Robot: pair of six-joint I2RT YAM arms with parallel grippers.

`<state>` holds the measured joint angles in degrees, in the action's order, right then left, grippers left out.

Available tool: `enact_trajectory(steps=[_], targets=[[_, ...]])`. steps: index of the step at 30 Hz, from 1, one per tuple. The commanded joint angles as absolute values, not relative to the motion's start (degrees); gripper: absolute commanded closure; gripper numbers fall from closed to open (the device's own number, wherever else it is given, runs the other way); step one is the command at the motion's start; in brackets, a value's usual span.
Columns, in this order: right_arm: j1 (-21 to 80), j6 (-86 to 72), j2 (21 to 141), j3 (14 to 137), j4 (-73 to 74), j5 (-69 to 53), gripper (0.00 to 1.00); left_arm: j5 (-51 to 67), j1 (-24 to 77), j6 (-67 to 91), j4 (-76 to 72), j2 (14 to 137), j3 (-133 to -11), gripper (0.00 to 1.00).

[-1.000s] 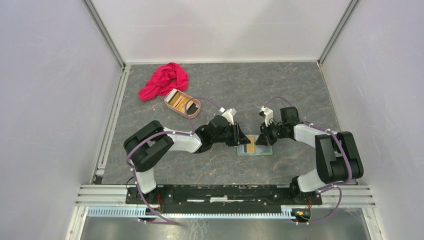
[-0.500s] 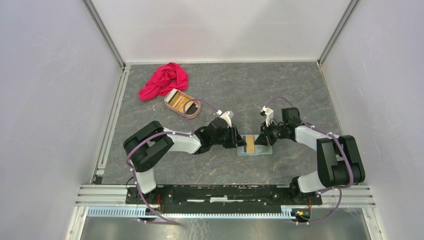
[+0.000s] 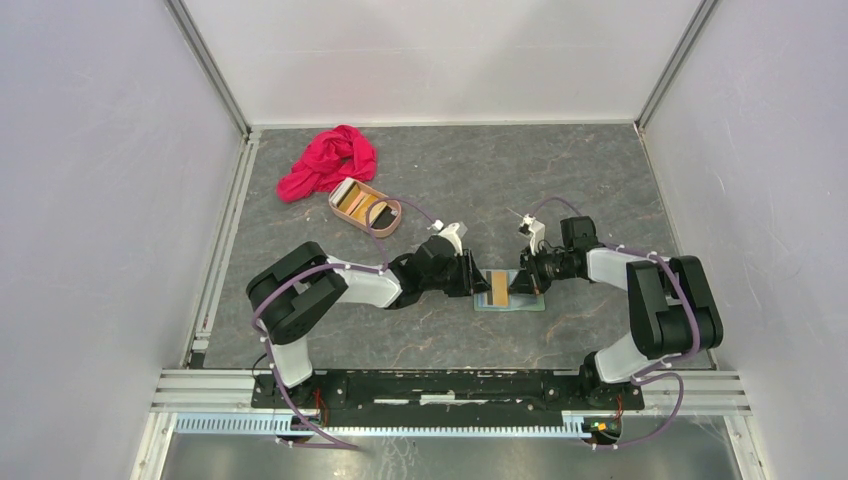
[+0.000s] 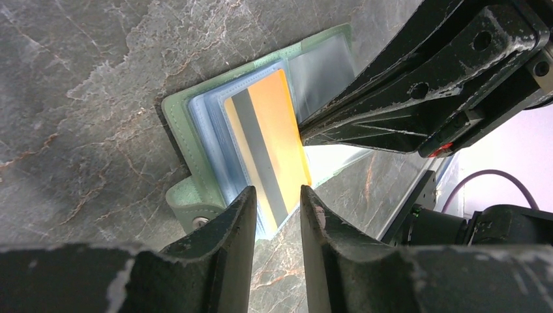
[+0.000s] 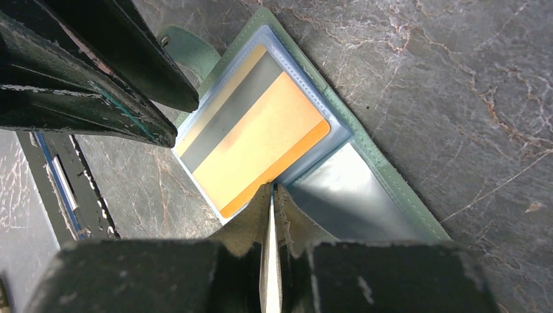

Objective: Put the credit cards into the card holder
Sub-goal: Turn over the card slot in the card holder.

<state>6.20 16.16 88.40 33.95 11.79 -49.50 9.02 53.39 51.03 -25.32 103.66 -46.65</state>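
Right pincer (image 5: 272, 189) edged toward orange card (image 5: 261, 140), closed; left pincer (image 4: 277, 193) apart; card holder (image 4: 173, 121) open.

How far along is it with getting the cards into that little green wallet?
Done: the card holder lies open on the table. In hand: an orange card lies mostly inside a clear pocket, one end sticking out; the shut right gripper sits at its edge, the open left gripper hovers at its end. Left: seating that card, then the cards apparently waiting in the tray.
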Motion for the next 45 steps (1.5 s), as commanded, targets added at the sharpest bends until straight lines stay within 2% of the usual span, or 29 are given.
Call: enact_trajectory(steps=[1, 45], targets=[[6.1, 17.1, 90.4, 35.1, 12.2, -46.6, 0.9, 7.1, 53.6, 47.8, -24.7, 100.5, -46.0, 0.62], [6.0, 17.0, 91.3, 35.2, 12.3, -45.3, 0.9, 10.3, 54.1, 51.1, -26.5, 103.7, -47.6, 0.63]])
